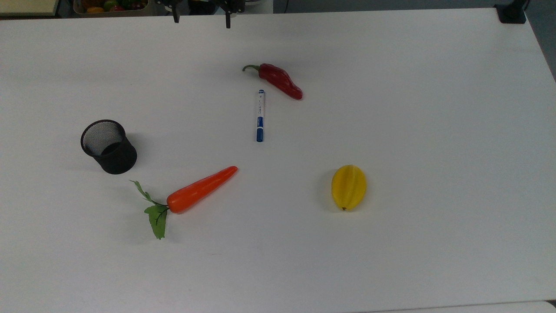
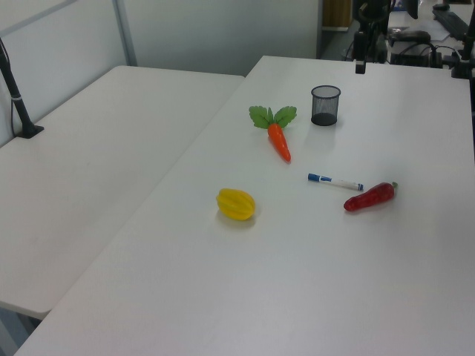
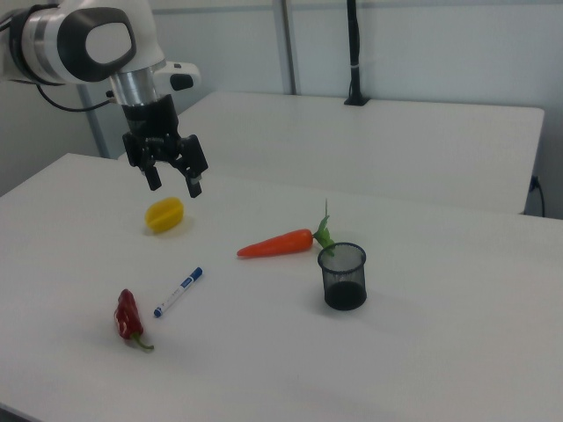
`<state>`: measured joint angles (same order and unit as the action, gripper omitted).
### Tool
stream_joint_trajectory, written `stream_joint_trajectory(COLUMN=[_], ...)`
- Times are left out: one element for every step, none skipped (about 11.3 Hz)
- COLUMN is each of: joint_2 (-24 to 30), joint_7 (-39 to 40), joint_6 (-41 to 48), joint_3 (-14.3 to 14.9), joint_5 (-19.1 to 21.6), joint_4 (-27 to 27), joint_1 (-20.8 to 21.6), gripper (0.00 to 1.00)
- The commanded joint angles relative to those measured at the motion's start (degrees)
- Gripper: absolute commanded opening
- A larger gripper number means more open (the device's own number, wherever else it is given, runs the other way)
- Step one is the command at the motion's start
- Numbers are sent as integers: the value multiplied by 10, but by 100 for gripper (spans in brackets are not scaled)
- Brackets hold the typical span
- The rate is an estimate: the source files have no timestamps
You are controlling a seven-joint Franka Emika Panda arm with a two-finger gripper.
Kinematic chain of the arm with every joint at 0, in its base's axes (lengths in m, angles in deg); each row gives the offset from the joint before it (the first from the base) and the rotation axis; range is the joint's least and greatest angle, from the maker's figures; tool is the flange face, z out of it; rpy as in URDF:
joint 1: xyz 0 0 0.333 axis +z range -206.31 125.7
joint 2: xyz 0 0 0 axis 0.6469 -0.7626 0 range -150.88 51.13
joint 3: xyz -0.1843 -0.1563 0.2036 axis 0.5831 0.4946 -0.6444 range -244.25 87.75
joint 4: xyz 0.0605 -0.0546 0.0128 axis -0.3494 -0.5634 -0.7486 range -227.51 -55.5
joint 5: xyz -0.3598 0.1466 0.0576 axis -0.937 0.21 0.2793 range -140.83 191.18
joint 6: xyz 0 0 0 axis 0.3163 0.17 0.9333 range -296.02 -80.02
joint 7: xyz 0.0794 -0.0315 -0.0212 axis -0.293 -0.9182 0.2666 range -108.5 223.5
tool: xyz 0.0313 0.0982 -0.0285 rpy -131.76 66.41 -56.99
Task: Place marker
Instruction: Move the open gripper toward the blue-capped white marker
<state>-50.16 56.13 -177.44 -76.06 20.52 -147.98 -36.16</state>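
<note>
The marker point(image 1: 260, 115) is a slim white pen with a blue cap. It lies flat on the white table point(image 1: 412, 108) near the middle, lengthwise up and down in the top view. It also shows as the marker point(image 2: 335, 181) and the marker point(image 3: 179, 292). My gripper point(image 3: 174, 186) hangs open and empty well above the table. In the right view it is above and left of the marker. In the top view the gripper point(image 1: 202, 19) sits at the upper edge, far from the marker.
A black mesh cup point(image 1: 108, 147) stands upright to the top view's left of the marker. A red chili pepper point(image 1: 281, 81) lies close by the marker's upper end. An orange carrot point(image 1: 202, 189) and a yellow fruit point(image 1: 349, 187) lie nearer the lower edge.
</note>
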Motion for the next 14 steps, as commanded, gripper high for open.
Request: stream_joint_trajectory(joint_2=[3,3,3,2,1,-1,-8,-14,-23,-27,-32,-39,-54,-66], joint_7=[-5,-5,-5,-5,-5,-5,-7,-14,-16,-18,-18,-23,-42,-54], joint_6=[14,14,13,11,9,8,0,-8,-18,-25,-28,-43,-72,-89], joint_3=[4,4,4,4,3,3,3,3,1,0,-1,-2,-2,-3], joint_5=[8,8,8,8,8,9,11,18,21,21,21,21,21,21], joint_4=[1,1,1,1,1,1,-1,-4,-6,-12,-17,-22,-34,-36], joint_1=[3,3,2,2,2,2,7,9,9,9,9,16,17,18], gripper=[100,100,100,100,100,100,100,100,100,100,100,100,100,100])
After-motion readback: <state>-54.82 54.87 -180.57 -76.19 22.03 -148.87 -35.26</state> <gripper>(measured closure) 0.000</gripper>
